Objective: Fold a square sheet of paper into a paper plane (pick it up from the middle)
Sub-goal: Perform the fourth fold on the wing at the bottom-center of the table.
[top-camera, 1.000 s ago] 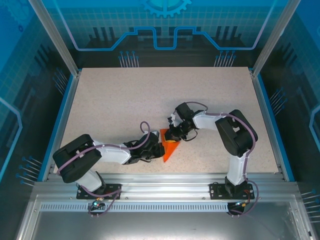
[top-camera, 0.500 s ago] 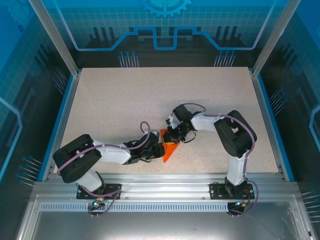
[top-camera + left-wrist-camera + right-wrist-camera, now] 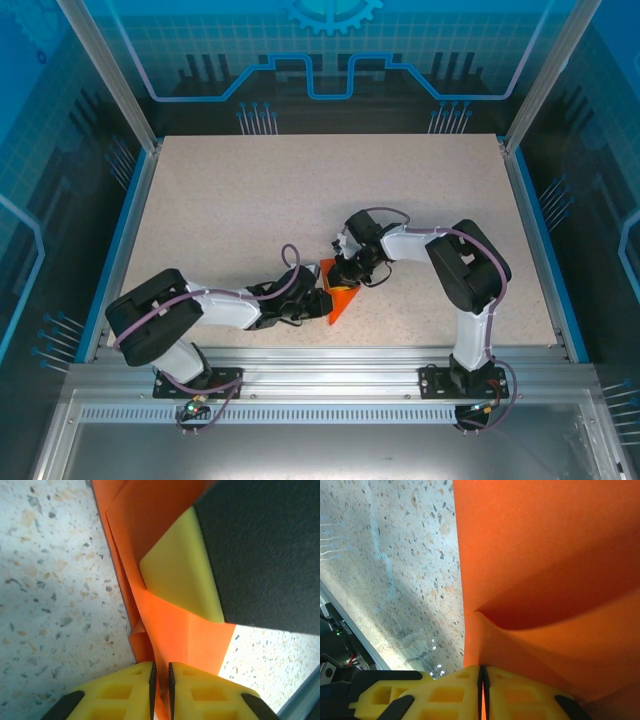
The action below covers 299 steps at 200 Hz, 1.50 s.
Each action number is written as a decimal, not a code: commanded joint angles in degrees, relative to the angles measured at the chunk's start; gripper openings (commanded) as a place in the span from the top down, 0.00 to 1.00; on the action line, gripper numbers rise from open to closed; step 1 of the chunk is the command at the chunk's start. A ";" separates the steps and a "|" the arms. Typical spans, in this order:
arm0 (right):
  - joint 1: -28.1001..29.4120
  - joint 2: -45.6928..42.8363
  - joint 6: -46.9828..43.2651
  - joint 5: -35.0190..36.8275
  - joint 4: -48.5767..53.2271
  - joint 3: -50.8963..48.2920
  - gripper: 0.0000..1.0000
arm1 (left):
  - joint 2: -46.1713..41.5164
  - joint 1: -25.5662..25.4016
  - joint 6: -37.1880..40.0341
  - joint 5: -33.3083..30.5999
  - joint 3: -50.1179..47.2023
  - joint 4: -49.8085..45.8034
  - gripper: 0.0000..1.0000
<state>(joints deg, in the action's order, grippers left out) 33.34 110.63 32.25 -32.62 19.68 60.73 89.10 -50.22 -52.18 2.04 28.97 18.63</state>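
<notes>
Folding seems midway: orange paper [image 3: 341, 298], a creased pointed shape, lies low centre on the counter [image 3: 250, 200]. Right pincer [image 3: 481, 675] is clamped on it; left pincer [image 3: 160, 675] sits nearly together around a fold, grip unclear.

Orange paper [image 3: 342, 302]: upper part hidden beneath right hand [image 3: 347, 280], left edge beneath left hand [image 3: 323, 302]; fold layers too small to count from above. Left wrist view: whether the hand grips the paper cannot be told. Right wrist view: paper cut off at top and right edges.
</notes>
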 commanded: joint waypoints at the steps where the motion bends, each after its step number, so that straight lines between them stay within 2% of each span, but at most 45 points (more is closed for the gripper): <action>1: -0.47 0.11 -1.05 3.05 2.60 -0.26 0.88 | -2.57 -0.59 -0.04 3.21 -1.27 -0.35 0.81; 62: -0.47 -0.06 -0.95 3.27 2.55 -0.27 0.88 | -2.38 -1.88 -0.21 4.59 -0.74 -1.15 0.80; 111: -0.47 -0.15 -1.00 3.28 2.64 -0.40 0.88 | -2.46 -2.41 -0.20 3.61 -0.70 -1.47 0.87; 138: -0.47 -0.02 -0.92 3.18 2.52 -0.36 0.88 | -3.21 -2.86 0.21 2.64 -0.23 -3.11 0.84; 204: -0.47 0.04 -1.01 3.09 2.57 -0.67 0.88 | -5.75 -3.65 0.32 0.30 -0.32 -4.45 0.66; 229: -0.47 -0.06 -0.98 3.10 2.47 -0.70 0.88 | -6.64 -3.62 0.57 -0.81 -0.30 -4.63 0.63; 248: -0.47 -0.02 -0.99 3.10 2.41 -0.70 0.88 | -6.90 -3.81 0.80 -1.55 -0.01 -5.10 0.66; 299: -0.47 -0.02 -0.88 3.11 2.56 -0.60 0.88 | -4.95 -3.86 1.45 -0.74 0.95 -4.49 0.85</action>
<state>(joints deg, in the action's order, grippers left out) 33.34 110.61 31.88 -32.45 19.73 60.73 83.50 -53.58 -52.14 1.69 28.05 15.18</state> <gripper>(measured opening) 0.119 0.193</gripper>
